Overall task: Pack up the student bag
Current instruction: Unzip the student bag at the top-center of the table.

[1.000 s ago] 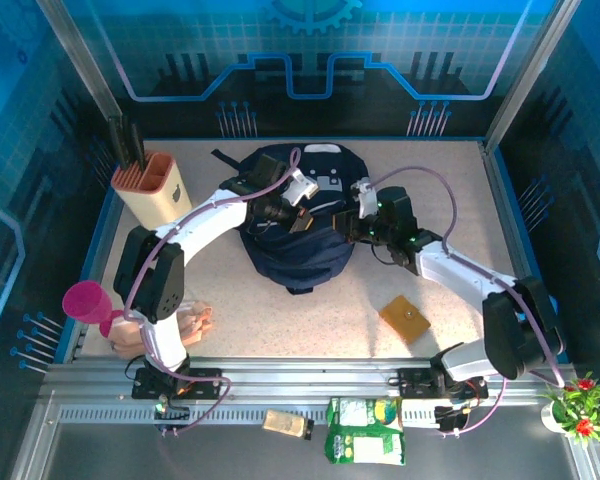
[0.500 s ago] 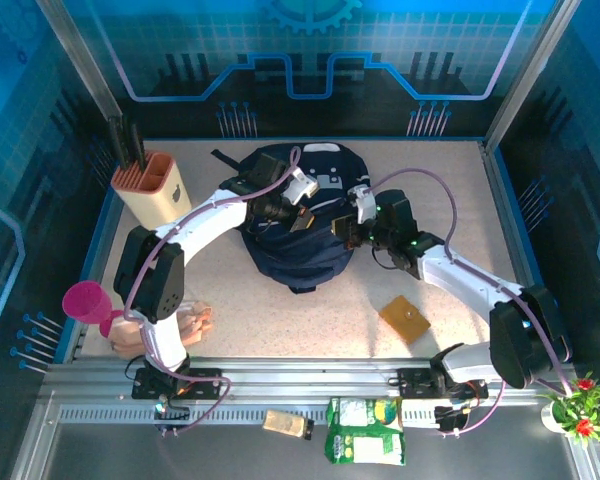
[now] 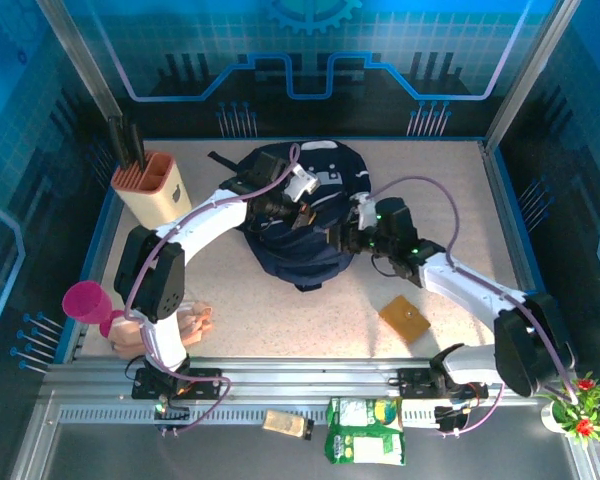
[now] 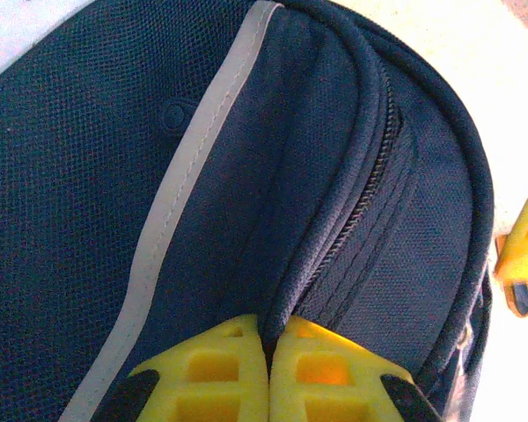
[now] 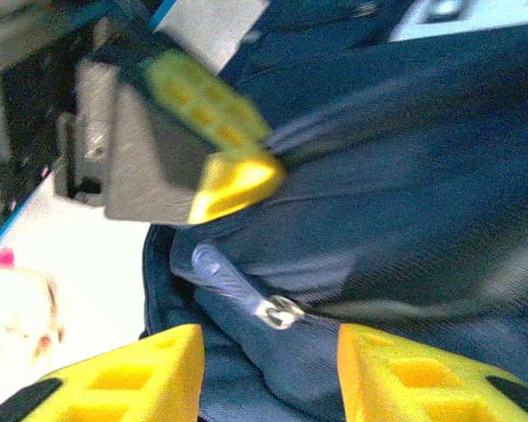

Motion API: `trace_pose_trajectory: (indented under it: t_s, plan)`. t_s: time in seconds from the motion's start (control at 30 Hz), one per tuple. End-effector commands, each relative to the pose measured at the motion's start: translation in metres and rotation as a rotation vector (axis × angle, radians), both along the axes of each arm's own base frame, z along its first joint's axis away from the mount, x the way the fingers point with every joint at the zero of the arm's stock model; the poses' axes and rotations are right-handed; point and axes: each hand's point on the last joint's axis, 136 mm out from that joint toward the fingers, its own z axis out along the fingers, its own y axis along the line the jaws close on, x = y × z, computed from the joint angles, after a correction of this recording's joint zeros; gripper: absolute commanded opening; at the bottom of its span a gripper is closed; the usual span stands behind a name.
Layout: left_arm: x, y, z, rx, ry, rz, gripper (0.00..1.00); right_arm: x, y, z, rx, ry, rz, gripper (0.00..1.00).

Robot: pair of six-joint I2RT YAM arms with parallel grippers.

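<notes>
The student bag, dark navy with white piping, lies at the middle of the table. My left gripper is shut on a fold of the bag's fabric beside the zipper track; from above it sits on the bag's top. My right gripper is open at the bag's right side. A metal zipper slider with a blue-grey pull tab lies just beyond the gap between its yellow fingers, touching neither. The left gripper's yellow tip shows just above.
A beige holder with dark handles stands at the back left. A pink cup and a pale plush toy sit at the near left. A brown square pad lies at the near right. A green packet rests on the front rail.
My right gripper has opened and slid a little toward the near edge along the bag's right side. The left gripper keeps its pinch on the bag.
</notes>
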Motion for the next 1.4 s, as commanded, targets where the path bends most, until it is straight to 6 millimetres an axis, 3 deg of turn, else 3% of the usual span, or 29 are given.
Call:
trace_pose_trajectory:
  t_s: [0.0, 0.13, 0.43, 0.5, 0.87, 1.03, 1.13, 1.23, 1.37]
  plan:
    - [0.016, 0.000, 0.034, -0.047, -0.160, 0.009, 0.00, 0.005, -0.028, 0.012, 0.097, 0.081, -0.138, 0.53]
    - [0.006, -0.002, 0.043, -0.065, -0.217, -0.030, 0.00, 0.013, -0.042, 0.012, 0.263, 0.234, -0.226, 0.57]
    - [-0.014, -0.015, 0.042, -0.054, -0.255, -0.117, 0.00, 0.034, -0.021, 0.009, 0.407, 0.430, -0.220, 0.60]
    - [-0.018, -0.018, 0.039, -0.047, -0.253, -0.133, 0.00, 0.043, -0.015, 0.023, 0.429, 0.406, -0.204, 0.60]
    - [-0.027, -0.023, 0.034, -0.029, -0.253, -0.166, 0.07, 0.060, 0.005, 0.004, 0.442, 0.510, -0.209, 0.64]
    - [-0.026, -0.006, 0.031, -0.007, -0.232, -0.029, 0.35, 0.068, 0.015, -0.007, 0.385, 0.529, -0.207, 0.59]
    - [-0.023, 0.014, 0.029, -0.012, -0.185, 0.156, 0.55, 0.070, 0.021, -0.016, 0.353, 0.549, -0.198, 0.49]
    - [-0.032, 0.027, 0.023, -0.068, -0.088, 0.308, 0.66, 0.071, 0.026, -0.021, 0.340, 0.561, -0.186, 0.34]
    - [-0.053, 0.032, 0.012, -0.180, 0.095, 0.448, 0.67, 0.070, 0.032, -0.016, 0.349, 0.548, -0.166, 0.21]
